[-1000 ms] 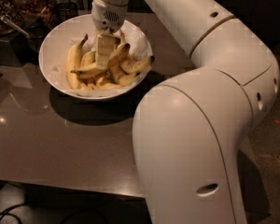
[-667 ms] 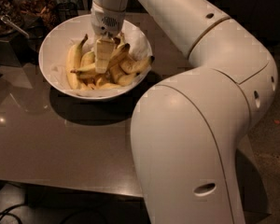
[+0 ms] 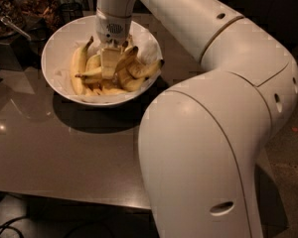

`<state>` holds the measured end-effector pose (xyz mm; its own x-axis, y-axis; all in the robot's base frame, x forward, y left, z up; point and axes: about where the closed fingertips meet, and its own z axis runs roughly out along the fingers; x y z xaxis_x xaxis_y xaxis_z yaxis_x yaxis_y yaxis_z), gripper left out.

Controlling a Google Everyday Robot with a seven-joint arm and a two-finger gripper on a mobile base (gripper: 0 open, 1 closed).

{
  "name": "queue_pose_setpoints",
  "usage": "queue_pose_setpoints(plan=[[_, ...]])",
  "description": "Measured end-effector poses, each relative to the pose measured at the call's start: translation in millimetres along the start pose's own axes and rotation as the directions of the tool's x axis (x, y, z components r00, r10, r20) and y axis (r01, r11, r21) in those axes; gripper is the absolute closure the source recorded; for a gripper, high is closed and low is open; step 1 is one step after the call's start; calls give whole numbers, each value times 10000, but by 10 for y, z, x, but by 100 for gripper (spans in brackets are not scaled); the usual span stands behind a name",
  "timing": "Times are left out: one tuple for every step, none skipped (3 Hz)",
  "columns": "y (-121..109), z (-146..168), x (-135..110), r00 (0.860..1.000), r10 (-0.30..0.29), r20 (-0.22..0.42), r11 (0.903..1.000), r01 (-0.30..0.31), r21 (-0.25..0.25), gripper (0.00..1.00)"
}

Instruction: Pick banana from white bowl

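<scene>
The white bowl (image 3: 57, 58) stands at the back left of the grey table and holds several yellow bananas. The longest, gently curved banana (image 3: 79, 67) lies along the bowl's left side, its dark stem pointing up and back. Shorter, plumper bananas (image 3: 141, 70) lie in the middle and on the right. My gripper (image 3: 108, 66) reaches straight down from the white arm into the middle of the pile, just right of the long banana. It touches the bananas around it and hides part of the pile.
The grey table (image 3: 64, 148) stretches toward me in front of the bowl. My large white arm (image 3: 208, 133) fills the right half of the view. Dark containers with brown contents (image 3: 25, 9) stand behind the bowl at the back left.
My gripper has sunk a little deeper into the pile of bananas. The bowl has stayed in place.
</scene>
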<state>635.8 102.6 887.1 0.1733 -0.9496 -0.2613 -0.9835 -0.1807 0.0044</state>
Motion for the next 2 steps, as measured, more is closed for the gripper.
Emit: queue_pose_setpoints(plan=[[0, 0, 0, 10000, 0, 0, 10000, 0, 0, 82], [-36, -31, -17, 9999, -3, 117, 9993, -1, 378, 100]])
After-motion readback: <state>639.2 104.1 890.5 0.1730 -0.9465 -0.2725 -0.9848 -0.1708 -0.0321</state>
